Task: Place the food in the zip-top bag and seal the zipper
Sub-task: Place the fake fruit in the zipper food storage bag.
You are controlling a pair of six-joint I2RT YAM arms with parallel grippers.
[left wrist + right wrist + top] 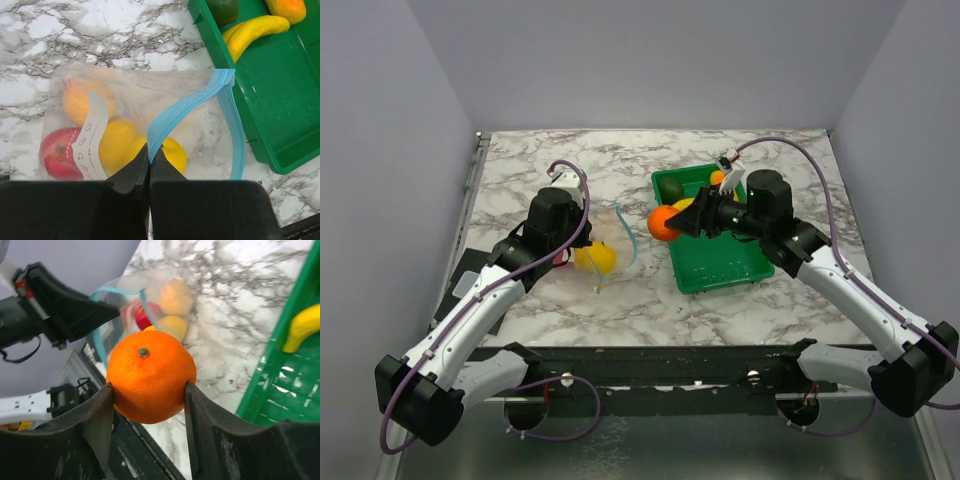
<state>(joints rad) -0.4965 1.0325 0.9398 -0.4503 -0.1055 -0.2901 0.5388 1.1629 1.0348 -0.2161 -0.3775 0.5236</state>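
The left gripper [149, 161] is pinched tight on the zipper [189, 104], the light blue strip at the mouth of the clear bag [131, 87]. Its two fingertips are pressed together with the strip between them. From that pinch the strip runs up and away to the right. There it bends back down along the far lip, so the mouth gapes open. The bag lies on the marble table [100, 35] just ahead of the fingers. Inside it, right at the fingertips, sit two lemons [119, 145]. Left of them is a red piece [56, 154], and beyond that a pale orange fruit [79, 100]. A white label [92, 132] curls across the bag's front.

The right gripper [149, 390] clamps an orange [150, 372] between its two fingers, one on each side, clear of the table. Beyond the orange is the bag's open mouth, with the left gripper just to the left of it. To the right gripper's right is the green tray [280, 395], holding a banana [302, 327]. Seen from above, the held orange hangs at the tray's rim on the side facing the bag. A dark green piece [672, 188] and a small orange fruit [718, 178] lie at the tray's far end.
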